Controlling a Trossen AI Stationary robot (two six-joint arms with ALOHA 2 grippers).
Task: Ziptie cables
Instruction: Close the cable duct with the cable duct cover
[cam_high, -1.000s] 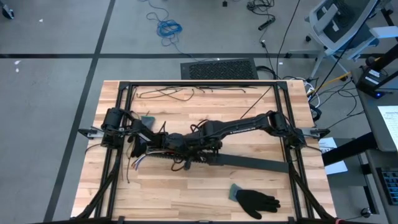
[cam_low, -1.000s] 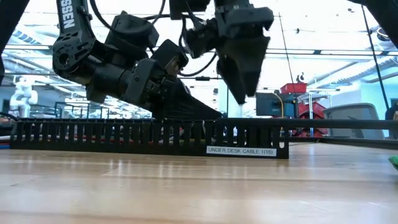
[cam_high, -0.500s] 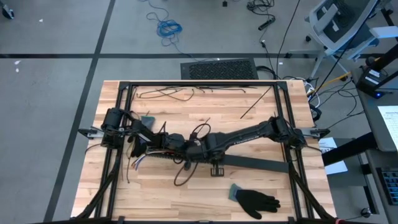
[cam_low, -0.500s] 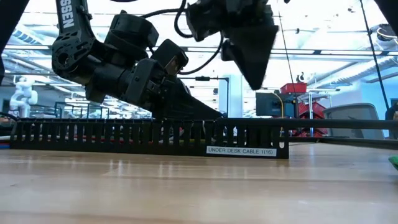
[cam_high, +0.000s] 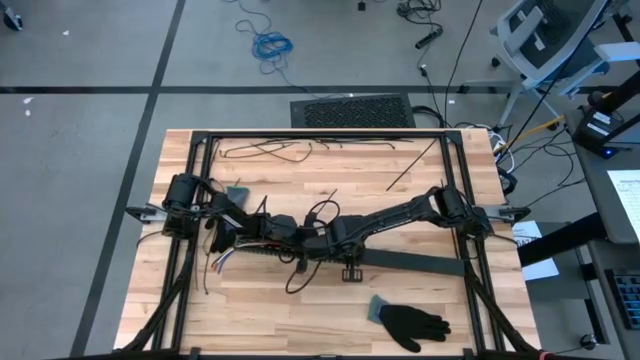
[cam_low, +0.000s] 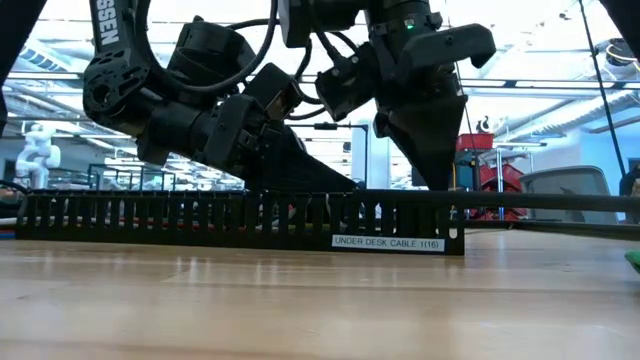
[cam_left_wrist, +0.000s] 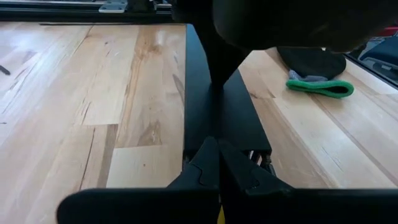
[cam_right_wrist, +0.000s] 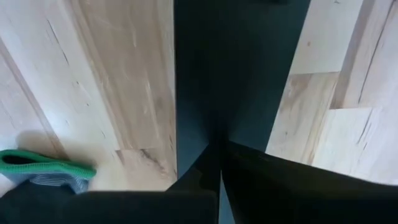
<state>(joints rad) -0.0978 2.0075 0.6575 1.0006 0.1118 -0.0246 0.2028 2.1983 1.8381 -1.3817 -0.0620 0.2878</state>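
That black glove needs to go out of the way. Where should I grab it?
Probably the cuff, from straight above: the glove lies flat on the wood, and the rolled cuff looks like its thickest edge.

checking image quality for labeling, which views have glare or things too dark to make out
Low view: bright ceiling lights behind leave both arms and the black slotted strip as near silhouettes. Left wrist view: the left gripper and the dark mass above it lack detail. Right wrist view: the right gripper merges with the black strip. High view: evenly lit; the black glove reads clearly.

Two dark jointed arms, white lettering, looping black cables.
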